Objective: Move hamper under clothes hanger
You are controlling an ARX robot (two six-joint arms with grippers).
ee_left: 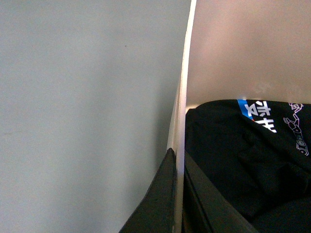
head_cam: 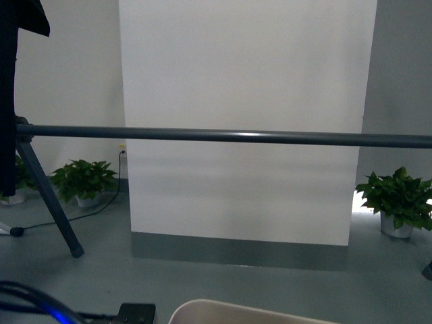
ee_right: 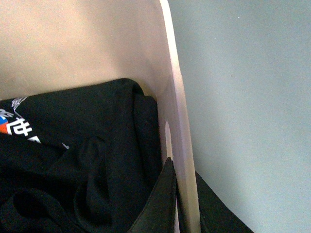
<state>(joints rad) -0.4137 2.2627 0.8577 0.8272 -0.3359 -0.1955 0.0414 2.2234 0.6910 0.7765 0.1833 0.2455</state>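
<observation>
Your hamper (head_cam: 251, 312) sits low and close in front of you, with only its far rim showing at the bottom edge of the front view. It holds a crumpled black T-shirt (ee_left: 233, 160) with white and blue print. It looks short of its goal: the long bar of the clothes hanger (head_cam: 236, 136) runs across the scene farther off and higher up, one splayed leg (head_cam: 52, 202) planted at the left. So push the hamper straight ahead over the grey floor (ee_left: 73, 121), both sides advancing evenly so it doesn't twist, and aim for the open span right of that leg, away from the dark cloth (head_cam: 8, 94) hanging at the far left. Go low and slow; a tapered plastic basket will probably flex or tip if one side leads. Your left gripper (ee_left: 178, 159) straddles the hamper's side wall, one finger outside and one inside, clamped on the rim. Your right gripper (ee_right: 183, 170) grips the opposite wall the same way, beside a slot handle (ee_right: 167, 138). Only part of the left arm appears in the front view, so both must be reaching down low.
</observation>
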